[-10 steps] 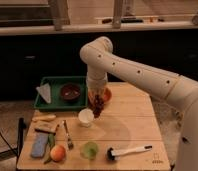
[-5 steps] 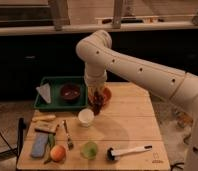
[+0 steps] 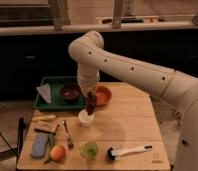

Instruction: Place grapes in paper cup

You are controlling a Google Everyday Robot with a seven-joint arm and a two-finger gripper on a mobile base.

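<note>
Nearest you, along the front edge of the desk [image 3: 137, 125], a blue block [image 3: 40, 145] lies at the left with an orange fruit [image 3: 57, 153] just beside it. A see-through green cup [image 3: 90, 149] stands near the middle. To its right lies a brush [image 3: 127, 151] with a black head and a white handle. A little further back on the left lie a fork [image 3: 68, 134], running roughly front to back, and a yellow, banana-like thing [image 3: 44, 118]. You cannot tell what the brownish item between them is.

In the middle of the desk your paper cup [image 3: 85, 119] stands upright, white, with its mouth facing up. The grapes [image 3: 90, 106] hang directly over it as a dark reddish bunch. Their lower end reaches the cup's rim or just inside it, and you cannot tell whether it touches. The claw [image 3: 90, 95] sits at the top of the bunch, closed tight on it. It points straight down from the white arm [image 3: 132, 65] that comes in from the right.

Behind the cup, an orange bowl [image 3: 103, 95] stands just to the right of the claw. At the back left, a green tray [image 3: 56, 102] holds a dark bowl [image 3: 70, 92] and a pale folded sheet [image 3: 44, 91].
</note>
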